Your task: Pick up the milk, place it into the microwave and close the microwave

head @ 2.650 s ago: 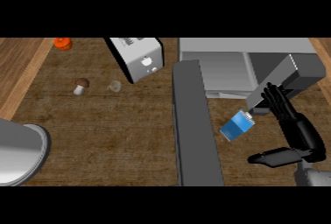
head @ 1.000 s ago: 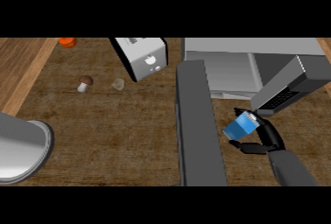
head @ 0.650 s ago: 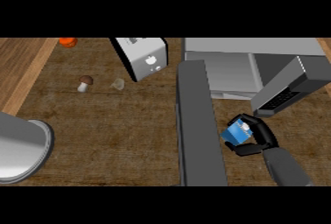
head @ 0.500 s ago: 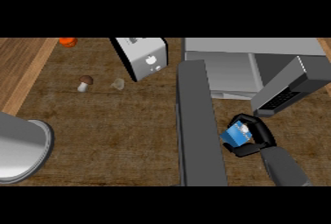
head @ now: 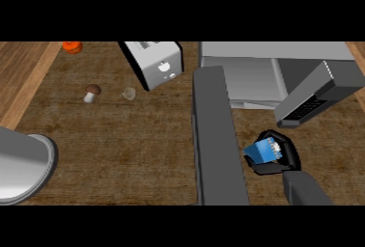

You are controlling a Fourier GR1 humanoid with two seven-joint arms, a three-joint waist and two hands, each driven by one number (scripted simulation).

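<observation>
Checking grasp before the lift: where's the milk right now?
In the head view the milk sits at lower right, enclosed by the curled right hand, just right of the open microwave door and below the microwave.

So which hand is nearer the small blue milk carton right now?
Right. The black right hand is curled round the small blue milk carton, on the counter in front of the grey microwave's open door. The left hand is not in view.

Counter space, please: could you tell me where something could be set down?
The widest bare patch lies between the mushroom, the grey bowl and the microwave door. It is crowded right of the door, where the right hand holds the milk.
</observation>
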